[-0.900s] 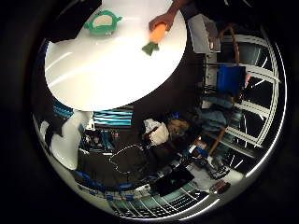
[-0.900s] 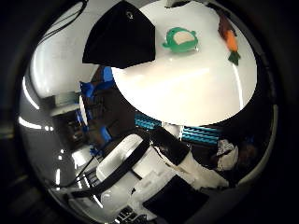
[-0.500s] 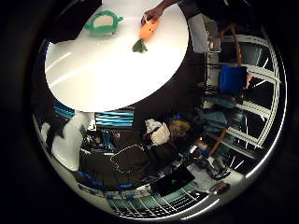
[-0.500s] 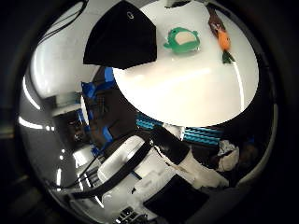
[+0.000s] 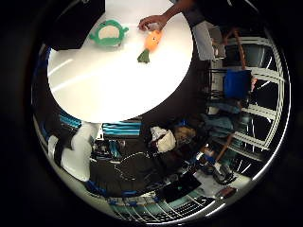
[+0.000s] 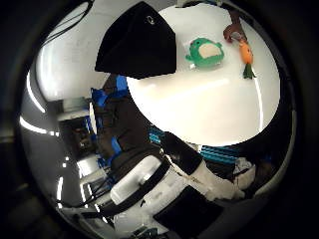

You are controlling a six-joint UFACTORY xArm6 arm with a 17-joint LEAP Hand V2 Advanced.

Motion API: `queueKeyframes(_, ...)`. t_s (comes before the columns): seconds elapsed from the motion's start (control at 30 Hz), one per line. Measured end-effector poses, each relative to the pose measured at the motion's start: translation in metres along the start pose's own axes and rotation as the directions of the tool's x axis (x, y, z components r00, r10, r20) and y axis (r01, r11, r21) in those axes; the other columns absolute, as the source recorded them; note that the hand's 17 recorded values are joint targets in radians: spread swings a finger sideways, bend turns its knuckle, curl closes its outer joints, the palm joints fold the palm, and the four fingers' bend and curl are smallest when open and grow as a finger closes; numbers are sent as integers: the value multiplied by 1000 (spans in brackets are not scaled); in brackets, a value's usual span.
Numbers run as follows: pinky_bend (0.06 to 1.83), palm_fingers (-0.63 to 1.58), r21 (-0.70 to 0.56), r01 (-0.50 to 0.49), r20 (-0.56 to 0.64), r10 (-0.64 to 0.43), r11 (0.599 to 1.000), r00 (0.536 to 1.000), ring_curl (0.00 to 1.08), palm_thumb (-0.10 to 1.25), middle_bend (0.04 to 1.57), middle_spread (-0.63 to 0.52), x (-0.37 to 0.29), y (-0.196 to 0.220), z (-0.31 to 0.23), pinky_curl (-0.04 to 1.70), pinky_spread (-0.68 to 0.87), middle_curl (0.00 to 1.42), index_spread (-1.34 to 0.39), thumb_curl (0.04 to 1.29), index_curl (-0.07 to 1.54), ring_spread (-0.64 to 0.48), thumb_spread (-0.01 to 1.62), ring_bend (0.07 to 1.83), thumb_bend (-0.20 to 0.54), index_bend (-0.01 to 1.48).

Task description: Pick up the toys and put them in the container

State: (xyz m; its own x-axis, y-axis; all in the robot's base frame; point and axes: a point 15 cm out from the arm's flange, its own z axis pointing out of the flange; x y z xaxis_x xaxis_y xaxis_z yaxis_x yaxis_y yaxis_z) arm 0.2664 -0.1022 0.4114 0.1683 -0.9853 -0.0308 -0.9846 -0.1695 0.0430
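sitting well above and off the edge of the round white table (image 6: 209,119), the hand (image 6: 164,184) is showing only white and black body parts in the thumb side view; i cannot tell how the fingers are set, none of them are clearly showing.

going left to right across the table as the thumb side view shows it: the black container (image 6: 139,42) is sitting at the table's edge, dark and angular, probably a soft fabric bin. its inside is not facing the camera, so i cannot tell what, if anything, is lying in it.

just beside it the green plush frog toy (image 6: 205,51) is lying flat on the tabletop, pale belly up. it is looking soft, light and squashy, not fragile; closing around the round body from above should be working, since the plush will be giving and not slipping.

further along, the orange carrot toy (image 6: 245,54) with green leaf end is lying near the far edge, and a person's hand (image 5: 152,21) is touching its orange end. it is also looking soft and light, but slimmer, so taking it across the thick orange middle seems safest. both toys are lying outside the container, apart from each other.
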Motion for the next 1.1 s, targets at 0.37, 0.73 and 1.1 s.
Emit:
queueKeyframes(0.37, 389, 209, 58, -2, -32, 4, 998, 999, 252, 510, 195, 23, 7, -46, 7, 293, 419, 320, -396, 274, 276, 197, 1162, 290, -20, 160)
queueKeyframes(0.73, 406, 192, 110, -3, -52, 9, 994, 999, 250, 493, 195, 26, 14, -124, 41, 294, 420, 320, -392, 273, 274, 198, 1152, 305, -20, 160)
queueKeyframes(1.1, 421, 171, 112, 6, 13, -7, 994, 1000, 249, 465, 192, 34, -6, -204, 106, 291, 434, 316, -393, 271, 276, 204, 1141, 307, -21, 160)
